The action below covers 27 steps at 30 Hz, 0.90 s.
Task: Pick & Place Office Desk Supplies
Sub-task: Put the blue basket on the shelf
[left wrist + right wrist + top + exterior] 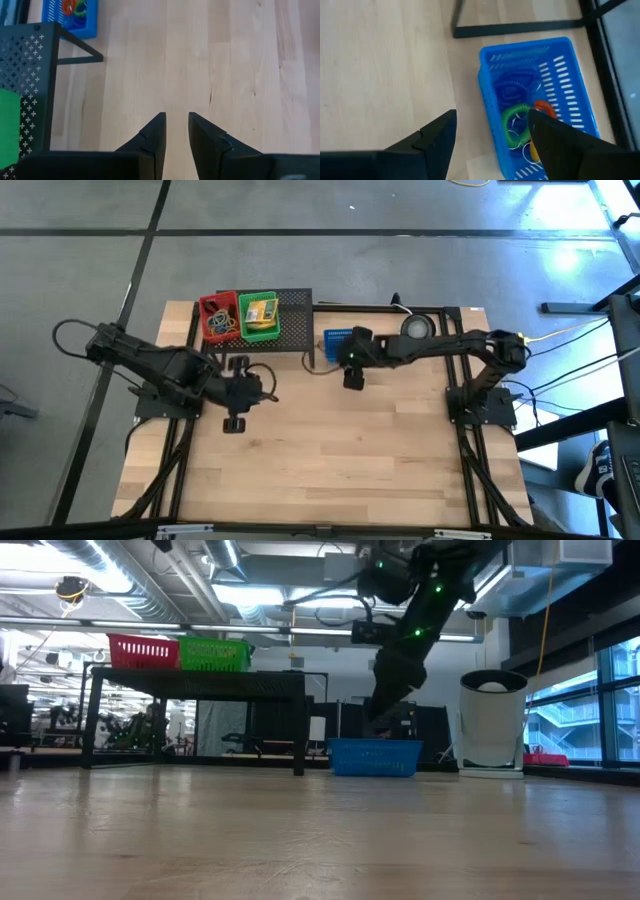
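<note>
A blue basket (530, 75) stands on the wooden table beside the black shelf (292, 330). It holds a green loop (516, 122), a blue coil (512, 87) and an orange piece (543, 107). On the shelf stand a red basket (218, 318) with loops and bands and a green basket (260, 315) with a yellow-green box. My right gripper (492, 120) hangs open above the blue basket's near-left wall, holding nothing. My left gripper (176, 120) hovers over bare wood in front of the shelf, its fingers a little apart with nothing between them.
A round grey-white object (415, 326) stands at the far right, behind the blue basket (338, 340). The shelf's legs (80, 47) reach the table near the basket. Bare wood spans the near half of the table (330, 460).
</note>
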{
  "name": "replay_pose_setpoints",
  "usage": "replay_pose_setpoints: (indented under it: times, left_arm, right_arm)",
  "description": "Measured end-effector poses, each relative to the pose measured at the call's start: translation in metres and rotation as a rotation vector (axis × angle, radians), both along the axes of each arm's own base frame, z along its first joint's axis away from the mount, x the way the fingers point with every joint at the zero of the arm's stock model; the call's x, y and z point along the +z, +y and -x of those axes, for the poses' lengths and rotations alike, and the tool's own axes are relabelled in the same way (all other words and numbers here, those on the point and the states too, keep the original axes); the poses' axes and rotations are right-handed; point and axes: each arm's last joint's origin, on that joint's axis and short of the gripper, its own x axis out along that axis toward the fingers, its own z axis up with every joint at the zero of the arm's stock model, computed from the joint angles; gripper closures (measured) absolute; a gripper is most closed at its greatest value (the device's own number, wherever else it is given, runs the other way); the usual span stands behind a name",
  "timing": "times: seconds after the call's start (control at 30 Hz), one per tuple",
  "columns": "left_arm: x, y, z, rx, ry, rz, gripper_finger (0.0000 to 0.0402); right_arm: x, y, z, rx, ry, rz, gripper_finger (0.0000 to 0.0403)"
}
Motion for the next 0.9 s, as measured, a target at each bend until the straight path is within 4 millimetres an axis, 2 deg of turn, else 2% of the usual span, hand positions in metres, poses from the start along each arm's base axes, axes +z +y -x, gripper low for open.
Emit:
replay_pose_setpoints:
  times: [0.2,0.37,0.53,0.7,0.9]
  left_arm:
    - [0.000,-0.009,0.004,-0.009,-0.018,-0.026,0.0325]
    - [0.000,-0.015,0.006,-0.026,-0.027,-0.043,0.0327]
    - [0.000,-0.017,0.008,-0.017,-0.033,-0.048,0.0331]
    - [0.000,-0.020,0.009,-0.021,-0.035,-0.048,0.0332]
    - [0.001,-0.022,0.010,-0.015,-0.041,-0.042,0.0332]
  right_arm:
    - [-0.012,-0.019,-0.006,-0.013,-0.035,-0.074,0.0156]
    - [-0.032,-0.029,-0.008,-0.021,0.039,-0.051,0.0156]
    - [-0.039,-0.034,-0.010,-0.029,0.042,-0.056,0.0170]
    - [-0.040,-0.034,-0.010,-0.006,0.053,-0.056,0.0221]
    - [-0.040,-0.034,-0.010,-0.002,0.055,-0.055,0.0318]
